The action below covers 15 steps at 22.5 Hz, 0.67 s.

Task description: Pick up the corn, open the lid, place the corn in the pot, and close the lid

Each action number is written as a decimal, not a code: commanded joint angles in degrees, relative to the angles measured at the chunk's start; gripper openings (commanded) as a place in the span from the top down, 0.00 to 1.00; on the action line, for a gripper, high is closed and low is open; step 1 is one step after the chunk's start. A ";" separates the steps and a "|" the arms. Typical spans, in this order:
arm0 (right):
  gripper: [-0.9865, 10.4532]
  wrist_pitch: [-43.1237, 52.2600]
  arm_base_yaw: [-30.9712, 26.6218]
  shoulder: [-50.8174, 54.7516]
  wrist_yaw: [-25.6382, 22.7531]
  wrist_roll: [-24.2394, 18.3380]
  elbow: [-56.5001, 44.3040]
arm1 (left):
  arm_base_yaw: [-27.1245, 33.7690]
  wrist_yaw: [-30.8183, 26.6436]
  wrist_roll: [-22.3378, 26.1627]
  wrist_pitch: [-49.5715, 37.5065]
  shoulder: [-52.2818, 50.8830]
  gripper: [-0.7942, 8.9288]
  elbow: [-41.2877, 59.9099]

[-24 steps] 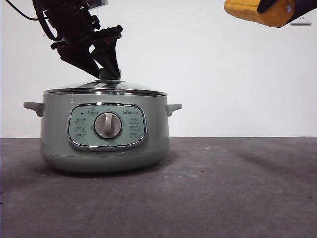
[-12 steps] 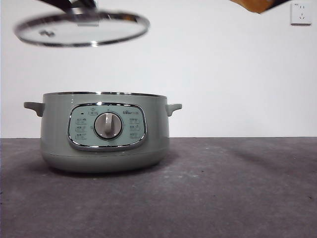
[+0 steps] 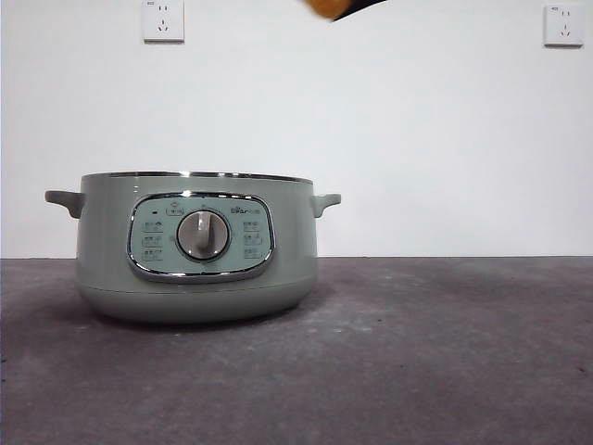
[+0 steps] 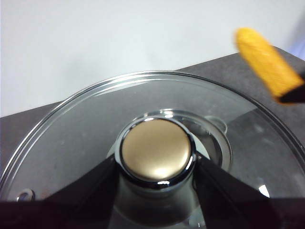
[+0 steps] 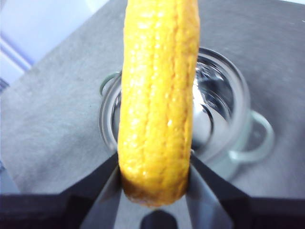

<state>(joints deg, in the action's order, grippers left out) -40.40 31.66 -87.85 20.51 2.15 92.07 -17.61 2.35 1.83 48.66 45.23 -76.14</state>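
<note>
Now we see the pot (image 3: 196, 246) standing open on the table (image 3: 417, 362): half a second ago the lid hung just above its left side in the front view, and a second ago it sat on the rim, while now it has gone out of that view altogether. The corn (image 3: 326, 7) has meanwhile travelled from far to the right of the pot to a spot high above its right handle, only its lower tip showing at the top edge. We take this to mean the lid-opening step is done and the drop into the pot is the step in hand. The left gripper (image 4: 157, 164) has its jaws closed against either side of the knob (image 4: 156, 149), carrying the lid (image 4: 86, 124) clear of the pot. The right gripper (image 5: 155, 179) clamps the corn (image 5: 157, 95) near one end, the cob pointing away from the wrist, with the pot's open mouth (image 5: 219, 109) still below and to the left of it. We judge that it still needs to move left over the pot's mouth, then descend and release.
</note>
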 commanded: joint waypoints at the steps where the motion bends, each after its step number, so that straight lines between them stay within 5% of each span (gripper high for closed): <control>1: 0.92 -2.73 2.08 -8.26 -1.51 -1.90 7.93 | 0.11 -1.01 -1.40 0.07 -4.92 0.93 -0.33; 15: 0.92 -9.29 7.10 -37.99 -7.76 -2.80 31.10 | 0.11 -2.36 -3.56 9.79 -15.15 0.93 -0.33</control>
<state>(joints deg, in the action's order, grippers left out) -49.41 38.44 -124.16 13.28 -0.03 122.63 -17.63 0.01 -1.17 61.17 30.72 -76.14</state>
